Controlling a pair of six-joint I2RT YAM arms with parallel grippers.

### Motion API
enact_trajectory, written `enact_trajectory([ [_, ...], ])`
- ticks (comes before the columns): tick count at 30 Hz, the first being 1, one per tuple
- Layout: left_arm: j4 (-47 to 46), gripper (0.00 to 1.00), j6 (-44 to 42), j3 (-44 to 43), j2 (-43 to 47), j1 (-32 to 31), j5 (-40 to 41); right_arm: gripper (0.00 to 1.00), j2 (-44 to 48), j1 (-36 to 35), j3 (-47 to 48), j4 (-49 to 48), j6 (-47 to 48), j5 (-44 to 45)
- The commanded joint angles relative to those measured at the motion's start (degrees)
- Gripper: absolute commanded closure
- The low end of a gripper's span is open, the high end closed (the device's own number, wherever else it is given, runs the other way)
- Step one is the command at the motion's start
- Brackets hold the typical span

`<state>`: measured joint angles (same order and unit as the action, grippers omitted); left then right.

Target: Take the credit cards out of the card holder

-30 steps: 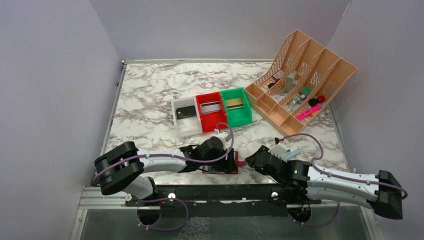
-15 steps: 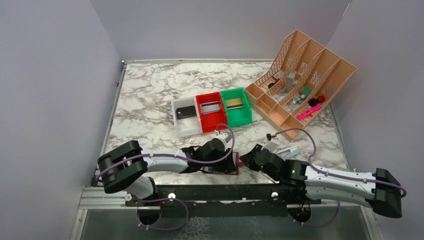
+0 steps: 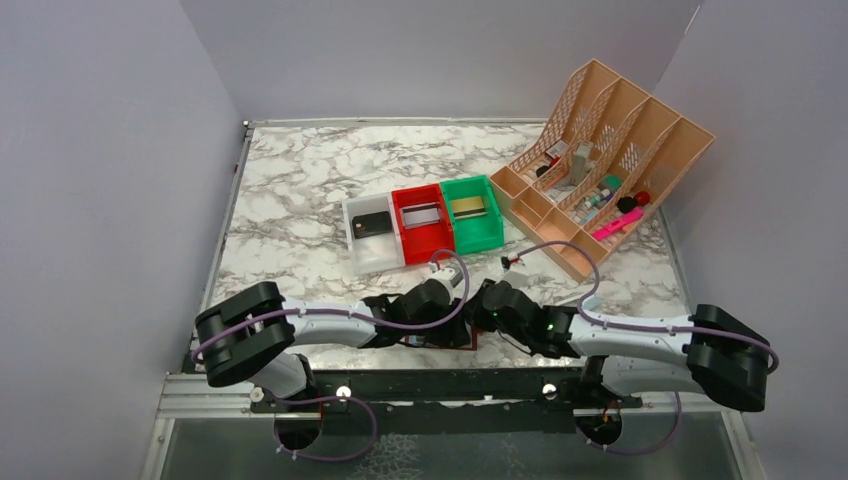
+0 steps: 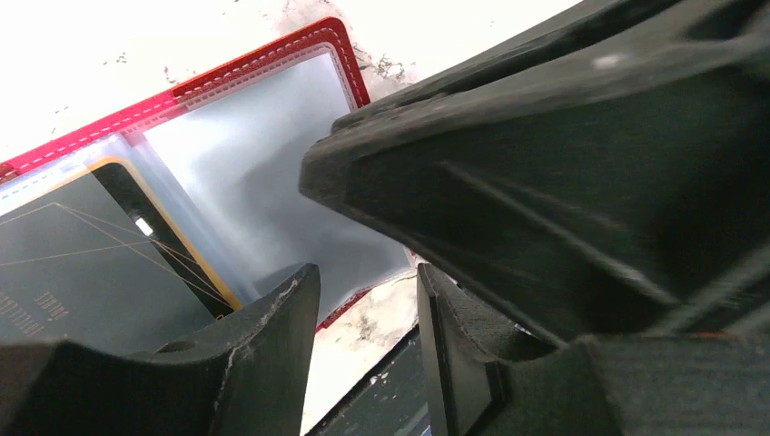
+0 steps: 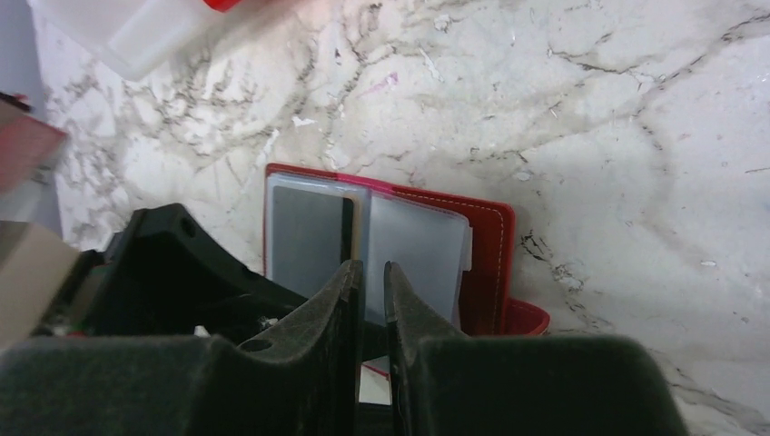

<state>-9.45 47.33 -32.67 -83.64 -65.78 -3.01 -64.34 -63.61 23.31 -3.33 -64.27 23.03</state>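
The card holder [image 5: 490, 250] lies open on the marble near the front edge, dark red with pale-blue pockets [image 4: 263, 173]. A dark card with a gold rim [image 4: 82, 263] sits in its left pocket and looks grey in the right wrist view [image 5: 304, 236]. My left gripper [image 4: 368, 318] is open low over the holder's near edge, with bare table showing between its fingers. My right gripper [image 5: 373, 272] hangs over the holder's middle. Its fingers are almost together, with a slim empty gap. From above, both grippers [image 3: 462, 315] meet over the holder and hide most of it.
Three bins stand behind: a white bin [image 3: 375, 258] holding a black card [image 3: 372, 222], a red bin [image 3: 424, 240] holding a grey card [image 3: 422, 214], and a green bin [image 3: 480, 235] holding a gold card [image 3: 468, 206]. A peach desk organiser [image 3: 600, 160] stands at the back right.
My right arm has swung left onto the holder and its jaws have narrowed a lot. My left gripper has stayed at the holder and closed slightly.
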Motion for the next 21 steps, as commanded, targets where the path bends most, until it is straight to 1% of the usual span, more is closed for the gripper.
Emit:
enact_trajectory([
  [1, 2.1, 0.53, -1.0, -0.5, 1.3, -0.3, 1.5, 0.82, -4.9, 1.3, -0.1, -4.8, 0.4, -4.9],
  [3, 3.3, 0.53, -0.8, -0.1, 2.7, -0.6, 1.4, 0.82, -7.3, 2.1, -2.7, -8.1, -2.3, -6.1],
  [6, 4.2, 0.52, -1.2, 0.9, 6.1, -0.6, 2.8, 0.82, -11.1, 3.8, -5.9, -15.6, -2.4, -10.2],
  [7, 5.4, 0.49, -2.0, 0.6, 7.4, -0.6, 3.4, 0.82, -12.4, 4.2, -5.8, -15.8, -2.3, -10.9],
  [9, 12.5, 0.45, -5.2, -2.8, 8.8, -0.6, 6.7, 0.82, -13.0, 4.9, -4.2, -12.7, -2.2, -10.7],
  [11, 20.1, 0.39, -8.2, -6.0, 10.4, -0.6, 11.9, 0.81, -12.1, 4.9, -2.8, -10.5, -0.4, -10.0],
  [13, 25.1, 0.37, -8.9, -7.4, 11.3, -0.6, 17.3, 0.81, -10.8, 4.9, -1.8, -8.9, 0.5, -9.3],
  [16, 27.5, 0.34, -7.7, -7.7, 11.2, -0.3, 21.4, 0.80, -9.2, 5.0, -1.9, -9.5, 1.1, -9.5],
  [21, 28.0, 0.34, -6.3, -7.9, 7.3, -0.2, 23.0, 0.77, -9.1, 5.0, -1.4, -14.7, 3.2, -12.7],
])
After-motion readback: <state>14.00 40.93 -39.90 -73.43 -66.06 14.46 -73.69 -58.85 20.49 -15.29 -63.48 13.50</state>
